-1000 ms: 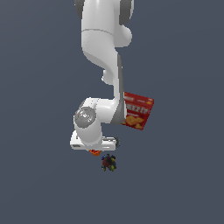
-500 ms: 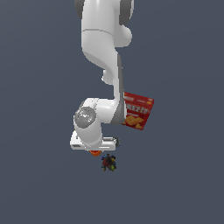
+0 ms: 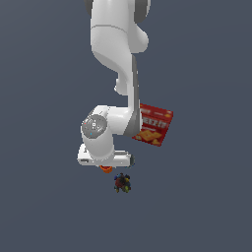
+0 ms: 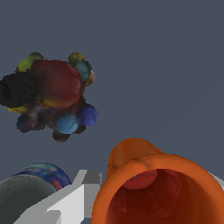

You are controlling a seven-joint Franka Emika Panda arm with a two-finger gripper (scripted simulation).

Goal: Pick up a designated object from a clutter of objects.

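Note:
The small orange cup (image 4: 157,192) fills the near part of the wrist view, its open rim facing the camera. My gripper (image 4: 153,188) is around it: a grey finger (image 4: 76,197) presses on one side of the cup and a sliver of the other finger shows at the opposite side. In the exterior view only an orange sliver of the cup (image 3: 106,169) shows under the hand, where the gripper (image 3: 106,167) is mostly hidden. The dark multicoloured toy (image 3: 122,182) lies just beyond the cup, also in the wrist view (image 4: 54,96).
The red cracker box (image 3: 154,125) stands behind the arm, towards the exterior view's right. A grey round object with a blue patterned edge (image 4: 26,192) sits beside the finger. The scissors are out of view.

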